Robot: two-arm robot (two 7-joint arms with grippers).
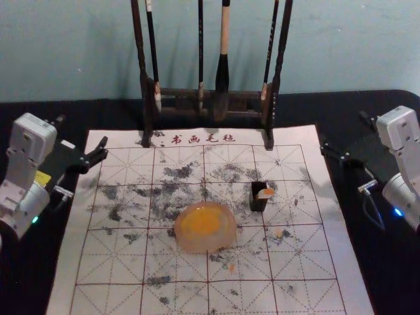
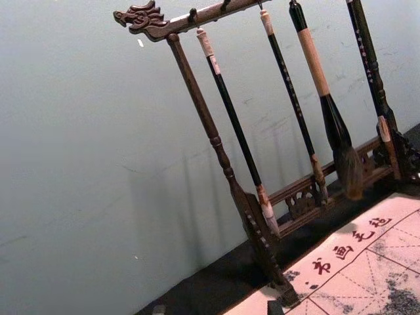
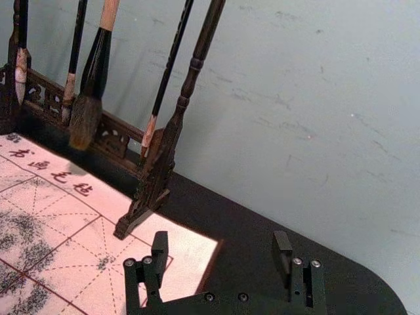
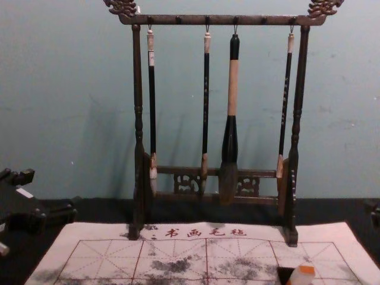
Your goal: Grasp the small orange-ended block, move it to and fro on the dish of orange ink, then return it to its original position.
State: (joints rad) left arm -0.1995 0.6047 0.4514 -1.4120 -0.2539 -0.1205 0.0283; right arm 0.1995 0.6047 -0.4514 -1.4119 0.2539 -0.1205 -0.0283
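1. Mat [image 1: 98, 262]: may ruck if rubbing drags it.
2. Left gripper [image 2: 216, 308], right gripper [image 3: 221, 243]: both wide, empty, either side.
3. Dish [image 1: 187, 241]: could skid under heavy pressure.
4. Black holder [image 1: 256, 205]: might topple if clipped.
5. Block [image 1: 265, 193]: tilted at the holder; off-centre gripping could twist it.

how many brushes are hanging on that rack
4, hanging from the rack, left to right: a thin brush, a second thin brush, the thick brush, and a last thin brush by the right post.
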